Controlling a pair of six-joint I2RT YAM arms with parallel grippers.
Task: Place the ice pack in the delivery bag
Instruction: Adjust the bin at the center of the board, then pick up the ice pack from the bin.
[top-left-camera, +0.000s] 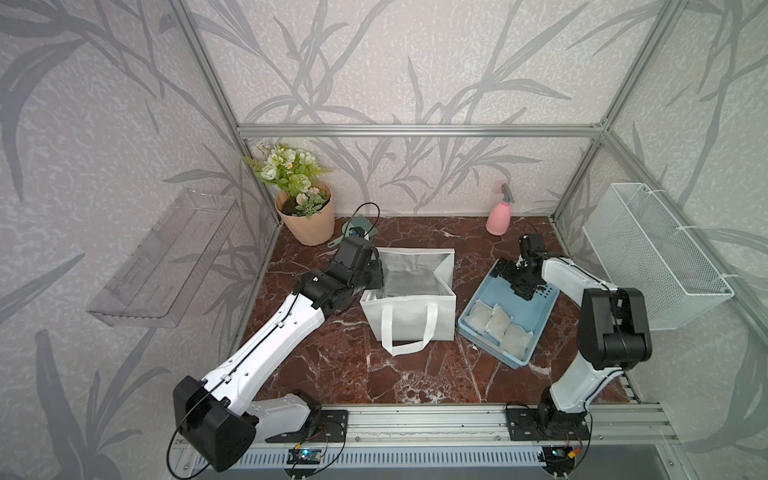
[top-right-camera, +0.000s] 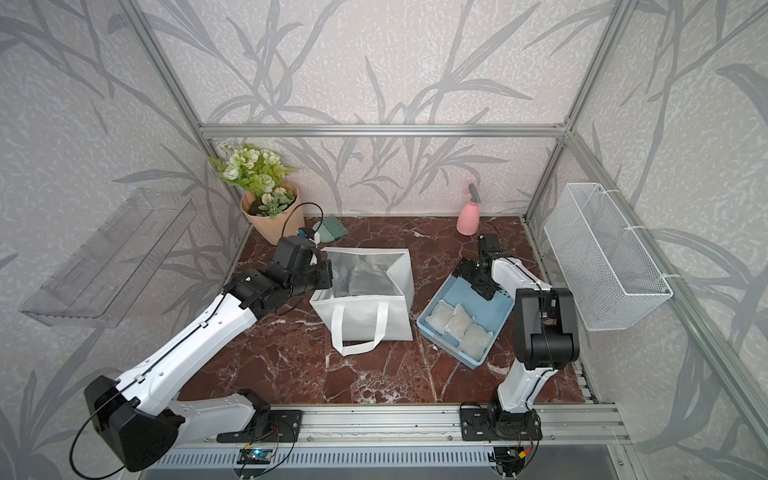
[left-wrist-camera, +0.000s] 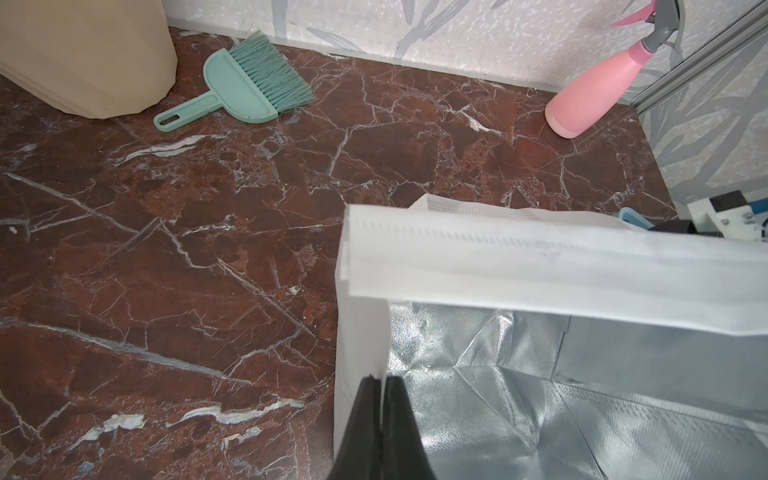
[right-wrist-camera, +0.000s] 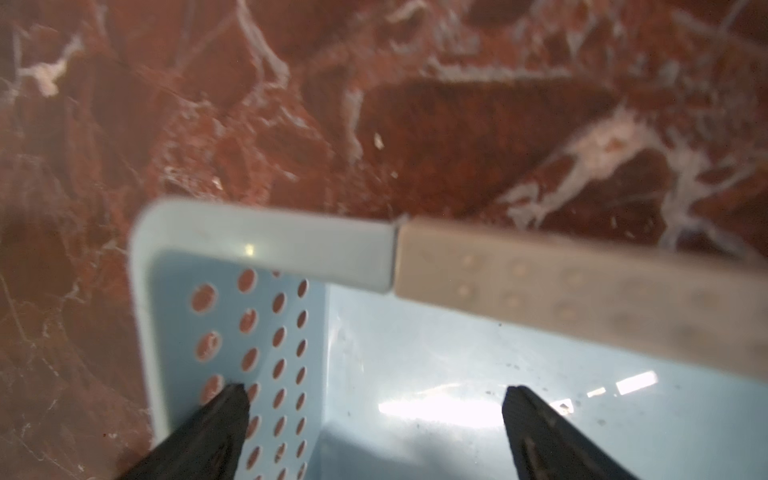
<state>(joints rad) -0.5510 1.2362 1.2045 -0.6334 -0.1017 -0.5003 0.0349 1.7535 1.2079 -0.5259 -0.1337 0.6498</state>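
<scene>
The white delivery bag (top-left-camera: 409, 320) (top-right-camera: 365, 322) stands open mid-table, its silver lining (left-wrist-camera: 519, 415) showing and its flap folded back. My left gripper (left-wrist-camera: 381, 380) (top-left-camera: 376, 276) is shut on the bag's left wall at the rim. Three white ice packs (top-left-camera: 498, 320) (top-right-camera: 459, 322) lie side by side in the near end of the blue tray (top-left-camera: 528, 311), to the right of the bag. My right gripper (right-wrist-camera: 374, 395) (top-left-camera: 525, 291) hangs open over the tray's bare far end (right-wrist-camera: 415, 353), with nothing between its fingers and apart from the packs.
A potted flower bunch (top-left-camera: 307, 224) and a teal hand brush (left-wrist-camera: 245, 91) sit at the back left. A pink spray bottle (top-left-camera: 498, 218) stands at the back right. A white wire basket (top-left-camera: 660, 253) hangs on the right wall, a clear shelf (top-left-camera: 166, 257) on the left.
</scene>
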